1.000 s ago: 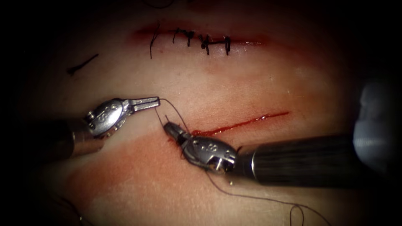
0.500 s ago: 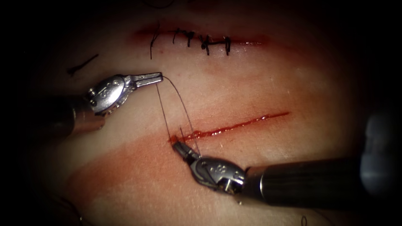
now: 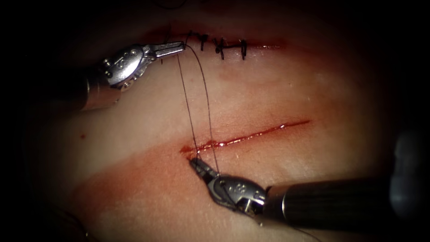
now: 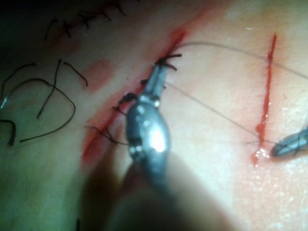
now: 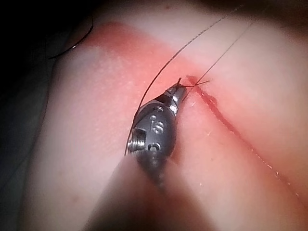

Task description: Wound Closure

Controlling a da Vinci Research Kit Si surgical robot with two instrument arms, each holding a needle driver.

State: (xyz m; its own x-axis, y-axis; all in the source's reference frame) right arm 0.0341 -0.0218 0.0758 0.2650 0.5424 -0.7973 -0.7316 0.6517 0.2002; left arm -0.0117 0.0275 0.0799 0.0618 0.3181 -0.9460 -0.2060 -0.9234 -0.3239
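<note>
Both claws — left, right — grip thread strung near-vertically

You see pale pink tissue, a bright red cut, dark, perhaps black thread, and silvery end effectors.

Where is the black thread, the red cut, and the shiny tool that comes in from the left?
thread (image 3: 207, 96), endoscope view, on the right-hand strand, about midway along.
cut (image 3: 251, 134), endoscope view, on the middle of the red line.
left tool (image 3: 172, 48), endoscope view, at the tips of its fingers.
</note>
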